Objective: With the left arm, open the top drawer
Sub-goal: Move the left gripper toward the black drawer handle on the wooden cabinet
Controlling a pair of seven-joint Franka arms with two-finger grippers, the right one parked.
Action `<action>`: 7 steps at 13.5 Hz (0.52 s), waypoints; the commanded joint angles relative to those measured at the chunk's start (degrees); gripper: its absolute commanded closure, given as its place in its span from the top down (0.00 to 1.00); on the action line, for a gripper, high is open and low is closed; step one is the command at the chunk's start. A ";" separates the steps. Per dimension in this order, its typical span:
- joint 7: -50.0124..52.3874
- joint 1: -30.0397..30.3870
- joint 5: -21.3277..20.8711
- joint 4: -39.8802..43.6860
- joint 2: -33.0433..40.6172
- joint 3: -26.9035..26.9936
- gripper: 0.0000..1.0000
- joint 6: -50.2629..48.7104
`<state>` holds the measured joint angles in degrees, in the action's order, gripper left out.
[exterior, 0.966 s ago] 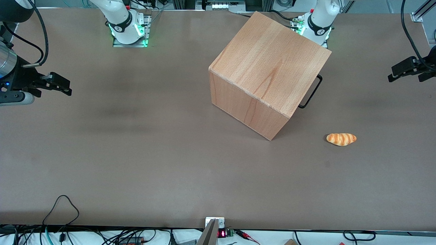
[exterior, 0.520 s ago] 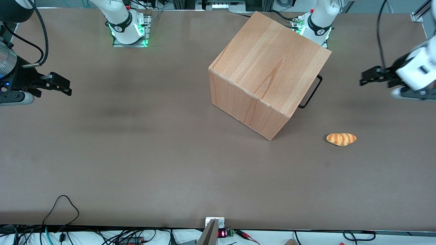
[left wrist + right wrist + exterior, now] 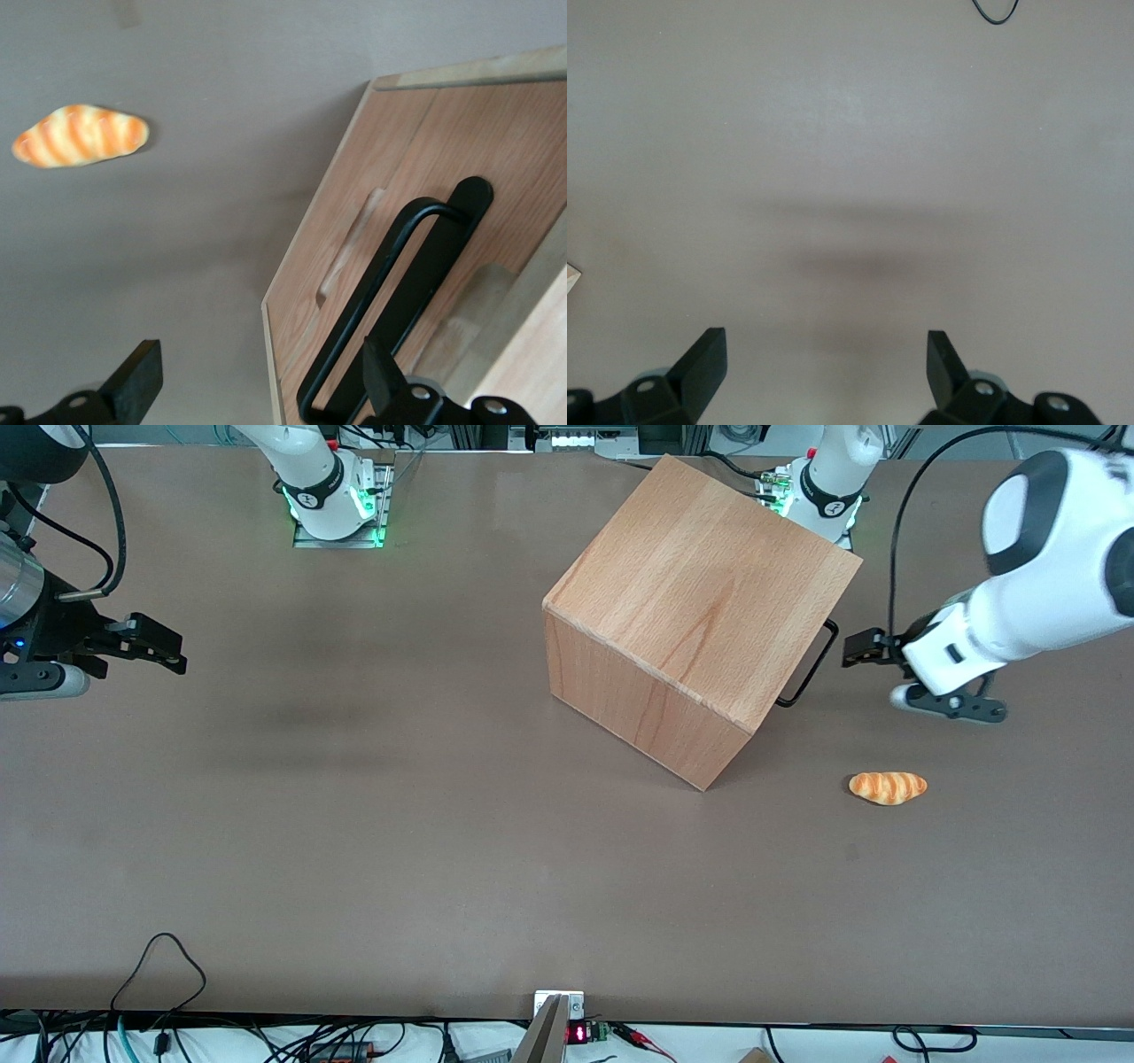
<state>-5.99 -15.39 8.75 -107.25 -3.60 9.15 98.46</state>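
Just short of the top drawer's black bar handle, the left arm's gripper hung wide open and empty, facing the bar's length, touching nothing.

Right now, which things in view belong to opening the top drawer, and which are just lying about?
Part of the job:
- top drawer, shut, with its black bar handle
- left arm's pincer, open, in front of the handle, not touching it
- wooden cabinet body

Just lying about:
- bread roll on the table, nearer the front camera than the pincer
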 commanded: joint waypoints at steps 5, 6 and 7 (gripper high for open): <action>-7.53 0.10 3.91 -4.72 -0.27 0.17 1.00 3.75; -8.59 0.10 4.60 -5.07 -0.36 0.17 1.00 3.84; -8.68 0.01 6.09 -5.77 -0.62 0.17 1.00 3.84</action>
<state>-12.04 -15.28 12.08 -111.45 -4.35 9.13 101.43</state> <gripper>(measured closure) 0.000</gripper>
